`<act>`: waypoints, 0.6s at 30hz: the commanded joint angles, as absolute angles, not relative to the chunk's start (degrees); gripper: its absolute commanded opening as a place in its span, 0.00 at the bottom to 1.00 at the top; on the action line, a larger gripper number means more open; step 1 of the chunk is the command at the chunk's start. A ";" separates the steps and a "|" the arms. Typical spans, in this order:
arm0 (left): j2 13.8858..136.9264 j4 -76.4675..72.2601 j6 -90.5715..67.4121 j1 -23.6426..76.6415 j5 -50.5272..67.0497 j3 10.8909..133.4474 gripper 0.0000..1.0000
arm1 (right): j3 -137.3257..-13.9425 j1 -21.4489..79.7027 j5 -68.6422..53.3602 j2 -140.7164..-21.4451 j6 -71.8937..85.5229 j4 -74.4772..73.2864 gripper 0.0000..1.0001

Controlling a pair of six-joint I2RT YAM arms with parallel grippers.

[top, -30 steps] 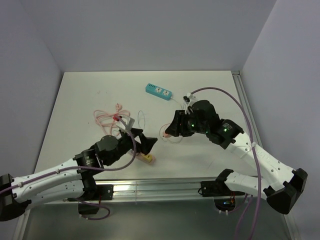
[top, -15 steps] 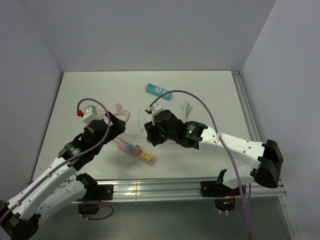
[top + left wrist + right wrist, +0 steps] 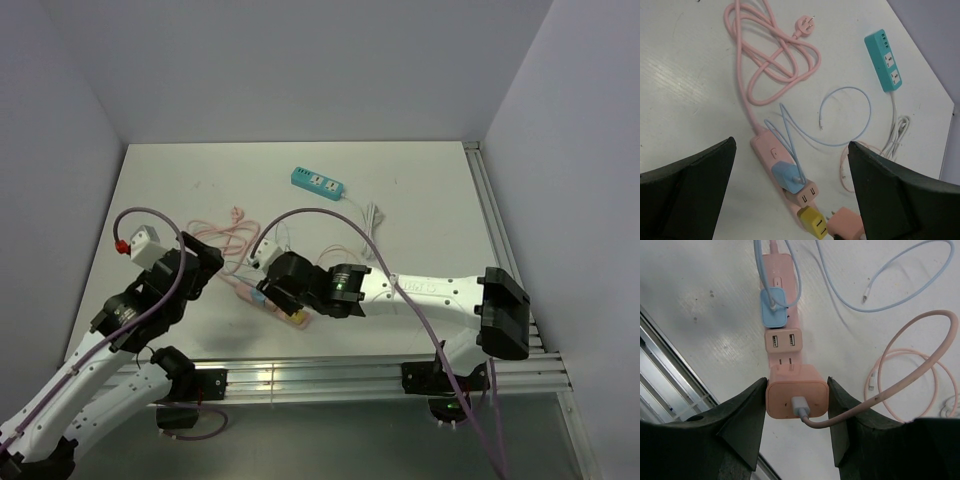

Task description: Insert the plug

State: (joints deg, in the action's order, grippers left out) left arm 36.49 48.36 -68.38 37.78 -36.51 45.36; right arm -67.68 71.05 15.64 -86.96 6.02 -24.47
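Plug (image 3: 797, 399): pink and square-bodied, clamped in the right gripper right at the near end of the pink power strip. A thin pink cable (image 3: 940, 313) leaves its back face. Whether its prongs sit in a socket cannot be told.
Table (image 3: 420, 190): white, carrying both strips and all the cords.
Right arm (image 3: 430, 290): reaches leftward across the near part of the table, with its wrist over the pink strip.
Left arm (image 3: 150, 295): raised at the left side, its wrist camera looking down on the strip and cords.
Left gripper (image 3: 791, 144): jaws spread as wide as they go with nothing between them, hanging above the table to the left of the strip without touching it.
Right gripper (image 3: 796, 385): partly closed, its fingers (image 3: 745, 412) pressing the two sides of the plug.
Pink power strip (image 3: 771, 152): lies flat and diagonal near the table's front edge. Its thick pink cord (image 3: 767, 70) loops loosely behind it and ends in a free pronged cord end (image 3: 806, 25).
Teal power strip (image 3: 883, 60): on the far side, well apart from the pink one, its white cord (image 3: 897, 132) bunched beside it.
Light blue cable (image 3: 852, 97): an open loop between the two strips, running to the blue charger.
Blue charger (image 3: 774, 310): seated in the pink strip, beyond the USB ports (image 3: 782, 341) as seen from the plug.
Yellow block (image 3: 812, 223): at the strip's near end, just beside the plug.
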 commanded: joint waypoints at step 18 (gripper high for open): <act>36.57 44.91 -67.59 37.53 -36.04 45.88 0.99 | -70.31 75.15 19.51 -94.13 4.22 -21.45 0.00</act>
State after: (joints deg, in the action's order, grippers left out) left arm 36.99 46.54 -68.20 37.78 -36.23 45.34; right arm -68.47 74.76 17.80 -93.38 4.40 -23.59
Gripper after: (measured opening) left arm 0.995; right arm 0.549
